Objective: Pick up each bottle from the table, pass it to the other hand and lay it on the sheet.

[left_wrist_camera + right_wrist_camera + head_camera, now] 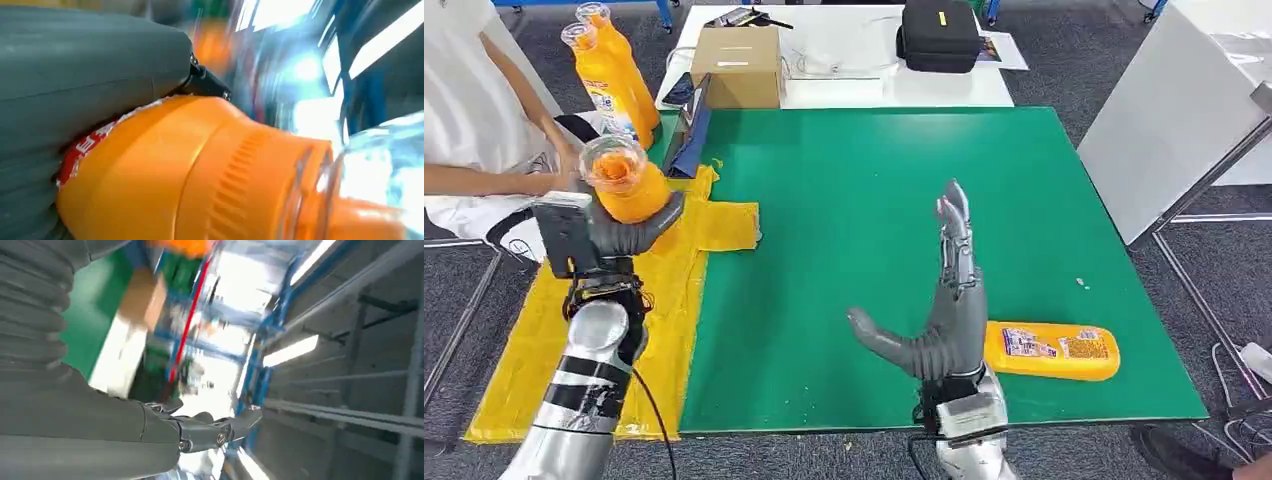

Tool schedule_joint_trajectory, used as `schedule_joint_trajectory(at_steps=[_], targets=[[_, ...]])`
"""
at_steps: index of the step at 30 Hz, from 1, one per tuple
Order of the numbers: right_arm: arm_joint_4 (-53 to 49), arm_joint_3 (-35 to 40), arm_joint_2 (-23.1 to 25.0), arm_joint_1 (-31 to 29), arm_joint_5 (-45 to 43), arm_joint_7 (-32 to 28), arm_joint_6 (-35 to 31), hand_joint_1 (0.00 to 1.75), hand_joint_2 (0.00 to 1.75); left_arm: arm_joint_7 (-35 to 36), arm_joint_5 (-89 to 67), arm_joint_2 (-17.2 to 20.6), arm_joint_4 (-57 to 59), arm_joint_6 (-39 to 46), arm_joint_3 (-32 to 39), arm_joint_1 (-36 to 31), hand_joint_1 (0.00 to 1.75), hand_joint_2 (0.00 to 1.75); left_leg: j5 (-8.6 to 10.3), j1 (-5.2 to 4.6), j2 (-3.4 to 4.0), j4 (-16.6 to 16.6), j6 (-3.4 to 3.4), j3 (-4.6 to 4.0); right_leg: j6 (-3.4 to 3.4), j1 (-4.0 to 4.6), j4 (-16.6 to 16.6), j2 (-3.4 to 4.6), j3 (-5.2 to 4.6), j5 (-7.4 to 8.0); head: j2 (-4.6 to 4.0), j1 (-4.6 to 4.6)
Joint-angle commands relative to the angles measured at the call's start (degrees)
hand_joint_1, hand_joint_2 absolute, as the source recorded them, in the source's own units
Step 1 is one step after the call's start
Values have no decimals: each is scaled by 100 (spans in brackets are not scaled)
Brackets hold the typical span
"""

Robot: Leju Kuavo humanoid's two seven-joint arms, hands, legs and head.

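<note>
Both arms are silver, rounded metal tubes with dark bands; the left arm (589, 385) carries a strip of black tape and a thin black cable trailing beside it. Above it sits a dark grey boxy wrist block and black wiring. The left hand (629, 228) is matte grey with a thick smooth thumb. The right hand (944, 300) has a grey ribbed palm cover (35, 340), a thick grey thumb and darker jointed fingers (210, 430) with small silver screws, above a pale grey wrist unit.
</note>
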Motion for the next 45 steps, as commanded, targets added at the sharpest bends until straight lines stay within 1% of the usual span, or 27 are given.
schedule_joint_trajectory(at_steps=[1,2,3,4,5,6,8,10,11,12,13,14,15,16,18,19,21,22,23,25,27,28,29,31,33,39,45], targets=[[-177,-623,-360,-68,445,463,-171,0,175,1448,-6035,164,1845,480,-142,-298,175,175,-3,-2,-11,-11,3,31,-9,0,-11,-15,35,-7,0,-2],[84,-662,-478,-259,430,609,-61,0,175,2032,-6518,528,2173,487,-601,-237,175,175,-1,-4,-16,-11,3,26,-6,-2,-10,-15,31,-6,0,0],[218,-711,-505,-341,412,637,-31,0,175,2464,-6518,734,2368,487,-1130,-268,175,175,-1,-6,-11,-21,5,48,-7,-3,-22,-5,53,-3,0,0],[358,-773,-518,-418,449,632,-13,0,175,3122,-6518,971,2793,487,-1769,-412,175,175,-2,-4,5,-30,6,66,-12,0,-33,8,68,2,0,0],[472,-842,-518,-453,590,634,-35,0,175,3835,-6518,1090,3332,487,-2695,-633,175,175,-2,-4,7,-19,5,45,-8,-2,-19,7,51,1,0,2],[517,-851,-546,-451,662,681,4,0,175,4037,-6518,1045,3678,487,-3024,-754,175,175,3,-3,-3,-13,3,25,-7,-3,-11,-6,31,0,0,4],[538,-846,-568,-449,685,708,32,0,175,3964,-6518,1035,3785,487,-3004,-781,175,175,2,-1,4,-23,4,47,-16,0,-23,-3,43,5,0,2],[538,-846,-568,-449,685,708,32,0,175,3964,-6518,1035,3785,487,-3004,-781,175,175,-2,0,32,-16,0,40,-29,1,-18,17,28,13,0,0],[538,-846,-568,-449,685,708,32,0,175,3964,-6518,1035,3785,487,-3004,-781,175,175,-4,0,25,-11,0,33,-26,4,-14,12,26,10,0,0],[532,-842,-562,-423,686,708,26,0,175,4034,-6518,932,3955,487,-3085,-904,175,175,0,-2,20,-7,1,20,-22,3,-8,7,16,9,0,0],[532,-842,-562,-423,686,708,26,0,175,4034,-6518,932,3955,487,-3085,-904,175,175,-5,2,23,-8,2,34,-27,8,-14,9,31,6,0,0],[597,-818,-610,-452,823,825,87,0,175,3921,-6518,662,4524,487,-2955,-1038,175,175,-5,1,32,-6,1,25,-24,6,-10,19,20,9,0,0],[627,-814,-617,-469,836,837,102,0,175,3836,-6512,613,4641,487,-2883,-1079,175,175,-1,-1,30,-5,2,18,-21,4,-8,17,13,11,0,2],[739,-806,-627,-522,841,821,152,0,175,3646,-6455,440,5045,487,-2690,-1196,175,175,-6,0,32,-7,2,31,-25,6,-12,17,28,8,0,0],[845,-733,-610,-587,894,719,211,0,175,3550,-6425,283,5359,487,-2512,-1274,175,175,-2,0,29,-10,2,33,-25,6,-14,13,30,10,0,0],[845,-733,-610,-587,894,719,211,0,175,3550,-6425,283,5359,487,-2512,-1274,175,175,0,-2,30,-6,1,20,-23,3,-8,17,15,12,0,0],[918,-661,-586,-626,950,725,256,0,175,3446,-6325,199,5511,487,-2333,-1284,175,175,-3,1,37,-7,2,30,-28,7,-11,21,25,12,0,2],[999,-604,-564,-667,1009,746,286,0,175,3285,-6161,134,5635,487,-2077,-1263,175,175,-2,0,37,-6,1,22,-24,6,-9,22,16,13,0,-2],[999,-604,-564,-667,1009,746,286,0,175,3285,-6161,134,5635,487,-2077,-1263,175,175,-4,0,40,-8,2,30,-27,7,-12,24,24,12,0,0],[1123,-553,-520,-715,1080,793,325,0,175,2836,-5656,3,5802,487,-1580,-1248,175,175,-5,1,38,-7,2,29,-26,8,-12,23,24,11,0,0],[1189,-507,-508,-728,1177,852,365,0,175,2634,-5398,-55,5796,487,-1300,-1232,175,175,-7,1,46,-8,2,31,-26,7,-13,31,24,11,0,0],[1208,-495,-505,-733,1210,868,376,0,175,2590,-5346,-73,5805,487,-1236,-1232,16,175,-4,-2,39,-6,1,22,-23,4,-7,26,18,11,0,0],[1302,-433,-504,-764,1360,951,422,0,175,2505,-5170,-124,5800,482,-1015,-1239,0,175,-4,0,38,-9,2,30,-26,6,-12,25,28,12,0,0],[1374,-402,-484,-784,1456,975,426,0,175,2422,-5005,-170,5822,392,-836,-1273,0,175,-4,0,40,-9,1,34,-27,6,-12,28,31,13,0,0],[1387,-398,-469,-785,1465,978,423,0,175,2400,-4993,-170,5822,369,-817,-1291,0,175,0,-2,33,-4,0,18,-22,3,-5,24,16,15,0,-2],[1387,-398,-469,-785,1465,978,423,0,175,2400,-4993,-170,5822,369,-817,-1291,0,175,-1,-1,38,-8,2,36,-26,5,-11,26,34,12,0,0],[1597,-313,-502,-882,1985,1197,502,0,175,2047,-4470,-283,5731,227,-184,-1298,0,175,1,-1,35,-6,1,29,-23,4,-8,26,28,13,0,0]])
